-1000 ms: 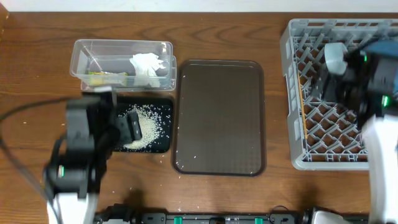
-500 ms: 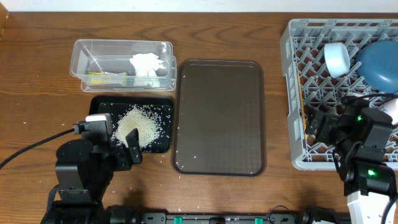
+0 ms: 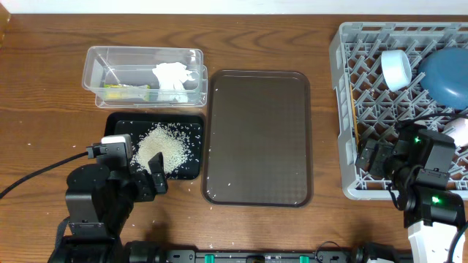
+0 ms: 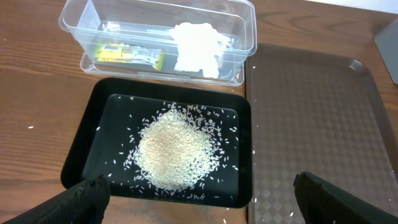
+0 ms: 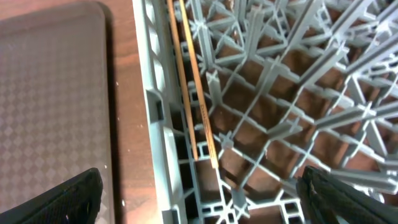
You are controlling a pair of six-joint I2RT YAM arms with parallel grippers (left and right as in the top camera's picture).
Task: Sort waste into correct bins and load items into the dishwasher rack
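Observation:
The clear tub [image 3: 99, 62] holds the yellow-green wrapper [image 3: 128, 91] and the white tissue [image 3: 174, 77]. The black tray [image 3: 121, 120] holds the rice heap [image 3: 167, 150]. The grey rack [image 3: 344, 88] holds a whitish cup [image 3: 397, 69], the blue bowl [image 3: 442, 73], the chopsticks [image 3: 356, 117] along its left wall, and a pale cup [image 3: 461, 130] at the right edge. My left gripper [image 4: 205, 205] is open and empty just in front of the black tray [image 4: 87, 137]. My right gripper [image 5: 205, 202] is open and empty over the rack's front left corner [image 5: 155, 74], near the chopsticks [image 5: 196, 93].
The brown serving tray [image 3: 257, 137] lies between the bins and the rack, with a few stray rice grains on it. Loose grains also lie on the table in front of the black tray. Both arms sit near the table's front edge.
Both arms have drawn back toward the front edge. The right arm has moved off the rack's back, uncovering the blue bowl and the whitish cup. Little has moved in the last half second.

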